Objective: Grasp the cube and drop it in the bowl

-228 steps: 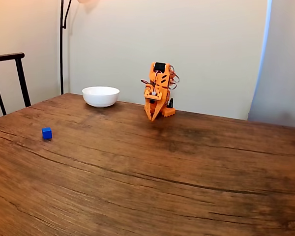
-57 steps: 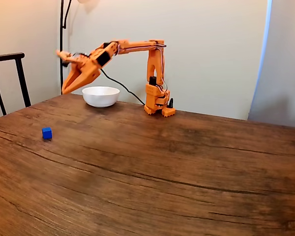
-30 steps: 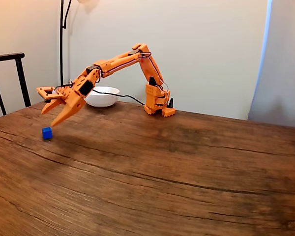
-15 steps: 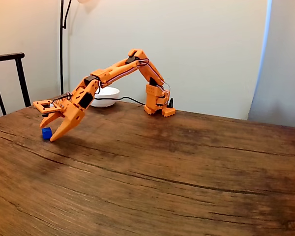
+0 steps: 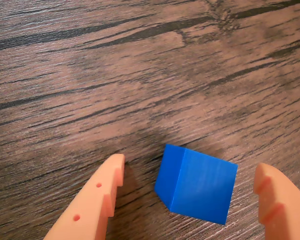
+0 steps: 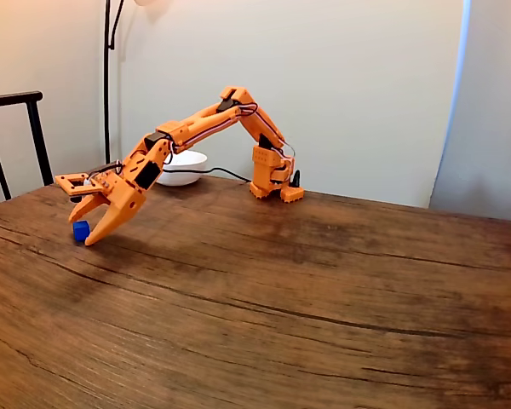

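Dark wooden table (image 6: 324, 281) with heavy grain, pale wall behind. Cube (image 5: 196, 183) resting on the wood, between the spread orange fingers (image 5: 92, 205) of the gripper (image 6: 83, 232), touching neither. Jaws released, tips down at the surface. Bowl (image 6: 187, 167) well behind the cube, partly hidden by the outstretched arm (image 6: 196, 128). Black chair (image 6: 17, 136) and lamp pole (image 6: 107, 77) left of the bowl

1. We see the arm (image 6: 196, 128) unfold from its folded rest and reach out low.
2. We see the end effector (image 6: 83, 236) descend to straddle the cube (image 6: 80, 230).
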`<act>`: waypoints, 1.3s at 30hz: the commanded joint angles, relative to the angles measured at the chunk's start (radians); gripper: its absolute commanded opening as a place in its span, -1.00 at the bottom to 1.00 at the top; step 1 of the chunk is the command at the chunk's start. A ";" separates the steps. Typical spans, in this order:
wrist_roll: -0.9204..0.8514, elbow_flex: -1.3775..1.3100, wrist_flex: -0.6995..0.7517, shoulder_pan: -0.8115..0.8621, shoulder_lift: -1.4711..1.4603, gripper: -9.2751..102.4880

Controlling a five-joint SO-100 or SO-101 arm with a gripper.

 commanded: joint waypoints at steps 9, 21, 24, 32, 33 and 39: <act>-0.044 -0.037 -0.014 0.006 -0.040 -0.21; -0.067 -0.025 -0.002 0.006 -0.061 -0.21; -0.067 -0.025 -0.002 0.008 -0.060 -0.28; -0.067 -0.025 0.035 0.017 -0.057 -0.49; -0.067 -0.025 0.049 0.018 -0.054 -0.50; -0.064 -0.035 0.092 0.031 -0.051 -0.50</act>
